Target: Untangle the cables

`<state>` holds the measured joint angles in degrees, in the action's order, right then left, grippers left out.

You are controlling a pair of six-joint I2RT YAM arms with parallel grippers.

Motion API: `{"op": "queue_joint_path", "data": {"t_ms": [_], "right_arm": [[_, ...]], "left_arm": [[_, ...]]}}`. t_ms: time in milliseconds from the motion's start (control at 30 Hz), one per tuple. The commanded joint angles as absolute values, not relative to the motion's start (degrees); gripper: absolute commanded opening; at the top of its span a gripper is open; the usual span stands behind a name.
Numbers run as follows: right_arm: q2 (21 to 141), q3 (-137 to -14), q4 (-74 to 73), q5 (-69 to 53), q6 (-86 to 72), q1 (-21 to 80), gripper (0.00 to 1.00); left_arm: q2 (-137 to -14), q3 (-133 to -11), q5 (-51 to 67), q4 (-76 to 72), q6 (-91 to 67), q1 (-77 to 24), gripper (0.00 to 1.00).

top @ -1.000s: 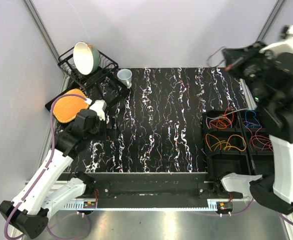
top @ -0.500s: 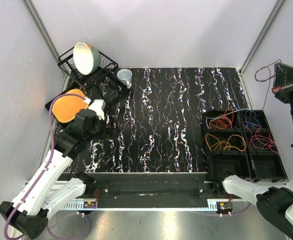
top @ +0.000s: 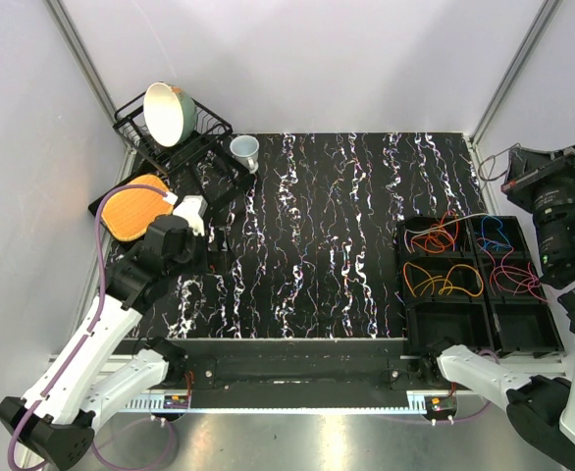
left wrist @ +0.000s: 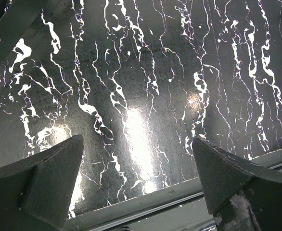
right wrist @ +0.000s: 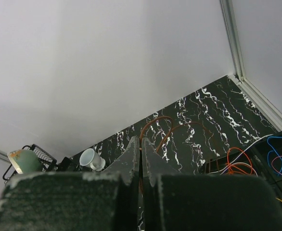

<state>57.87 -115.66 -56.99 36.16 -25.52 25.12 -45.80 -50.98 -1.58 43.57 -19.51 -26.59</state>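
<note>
Over at the right edge: holding one reddish-brown cable pinched in the closed jaws of the right gripper, raised well above the divided tray. Appears clear of the other wires.

Down in the tray: orange-red wires in the far-left compartment, blue wires far-right, orange-yellow wires mid-left, pink-purple wires mid-right. No wires visible in the two near compartments.

Looks roughly sorted by colour, with a few loops crossing the far dividers. Judging it partway done.

Left to do: place the held cable, separate the overlaps.

Idling the left gripper with jaws wide open, nothing between them, over bare tabletop, well apart from the cables.
</note>
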Motion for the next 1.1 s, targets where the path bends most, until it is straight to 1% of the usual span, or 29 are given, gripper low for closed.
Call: {"op": "queue_joint_path", "data": {"t_ms": [0, 200, 567, 667, 900, 1067], "right_arm": [[57.57, -115.31, -55.81, 37.62, -24.96, 25.4, 0.0], [57.22, -114.17, -55.55, 38.23, -25.14, 25.4, 0.0], [53.44, -106.79, -59.23, 41.48, -28.12, 25.4, 0.0], [52.21, -102.76, -61.34, 42.71, -30.58, 25.4, 0.0], [50.36, -88.44, -62.23, 42.89, -35.76, 25.4, 0.0], [50.19, -84.29, -64.07, 45.26, -37.79, 25.31, 0.0]], "left_arm": [[-45.09, -51.06, -1.85, 40.96, -19.25, -26.63, 0.99], [-45.35, -51.06, -2.02, 40.87, -19.25, -26.63, 0.99], [-46.67, -51.24, -1.76, 40.52, -18.9, -26.54, 0.99], [-46.67, -51.33, -1.76, 40.52, -18.98, -26.63, 0.99], [-46.84, -51.15, -1.5, 40.34, -18.9, -26.63, 0.99], [-46.85, -51.15, -1.41, 40.43, -18.72, -26.63, 0.99]]}}
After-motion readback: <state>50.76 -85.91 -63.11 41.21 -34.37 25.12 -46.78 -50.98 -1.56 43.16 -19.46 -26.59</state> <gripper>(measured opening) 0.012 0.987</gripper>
